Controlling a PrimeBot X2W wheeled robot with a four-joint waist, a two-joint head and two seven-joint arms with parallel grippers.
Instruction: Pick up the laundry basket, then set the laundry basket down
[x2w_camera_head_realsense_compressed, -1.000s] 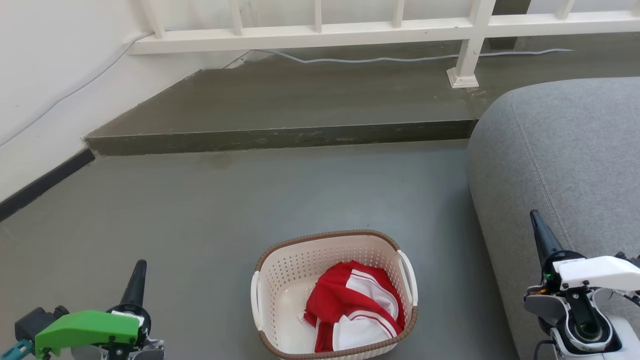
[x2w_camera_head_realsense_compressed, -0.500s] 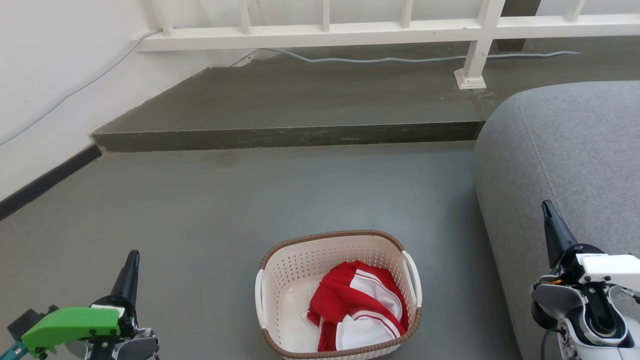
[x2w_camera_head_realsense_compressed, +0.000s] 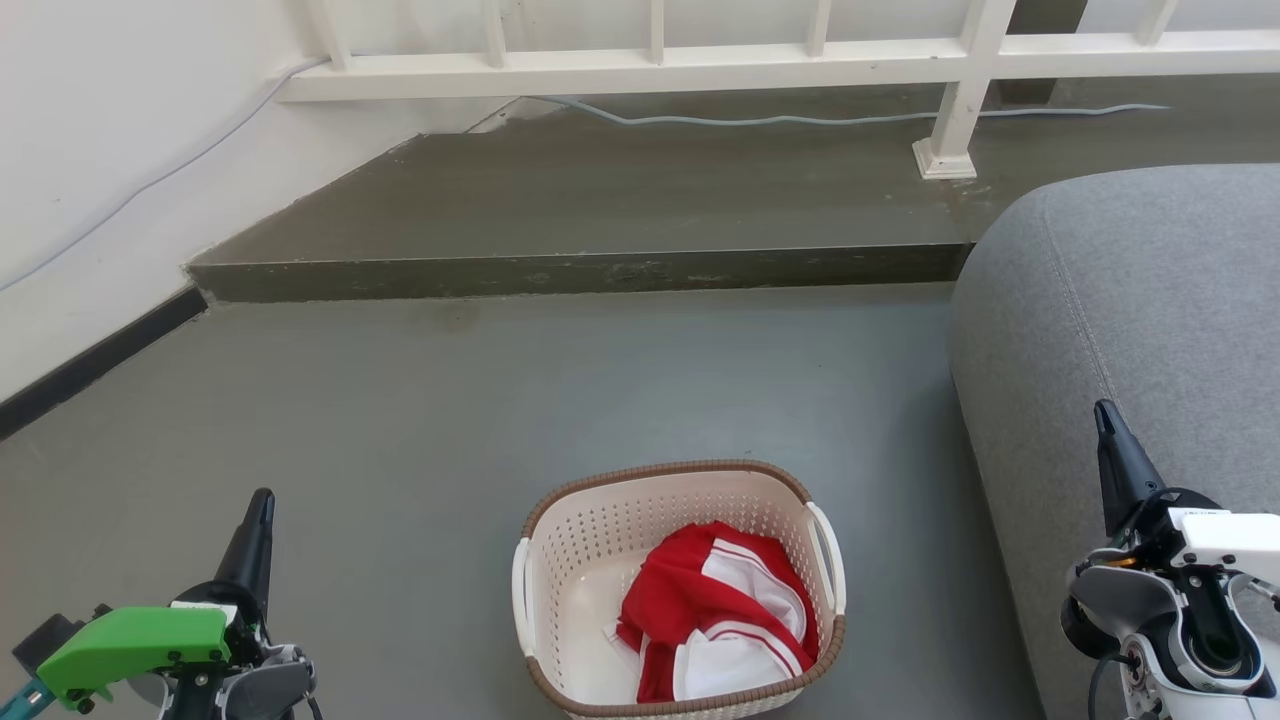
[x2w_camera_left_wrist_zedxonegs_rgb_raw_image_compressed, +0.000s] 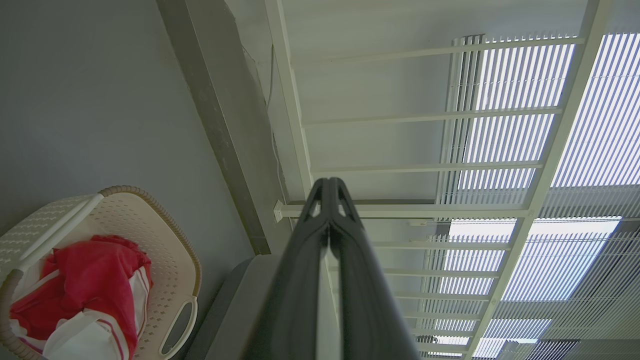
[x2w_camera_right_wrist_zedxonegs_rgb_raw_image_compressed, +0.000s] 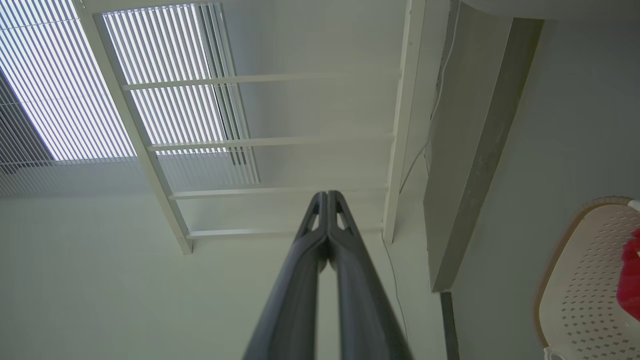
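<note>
The left gripper (x2w_camera_head_realsense_compressed: 260, 505) sits at the lower left, its two dark fingers pressed together on nothing. The right gripper (x2w_camera_head_realsense_compressed: 1105, 418), at the lower right in front of the grey sofa (x2w_camera_head_realsense_compressed: 1150, 290), is likewise clenched and empty. Between them, apart from both, the laundry basket (x2w_camera_head_realsense_compressed: 662, 468) stands on the grey floor (x2w_camera_head_realsense_compressed: 500, 400) with a red and white garment (x2w_camera_head_realsense_compressed: 700, 590) inside. Beyond lies a low step (x2w_camera_head_realsense_compressed: 570, 270), then a white railing (x2w_camera_head_realsense_compressed: 650, 62) with a cable (x2w_camera_head_realsense_compressed: 760, 120) along its foot.

In the right wrist view the laundry basket (x2w_camera_right_wrist_zedxonegs_rgb_raw_image_compressed: 575, 280) was cut off by the right and bottom edges, while in the head view a red-and-white garment (x2w_camera_head_realsense_compressed: 700, 600) hid much of its floor and the grey sofa (x2w_camera_head_realsense_compressed: 1130, 300) ran off the right edge.
</note>
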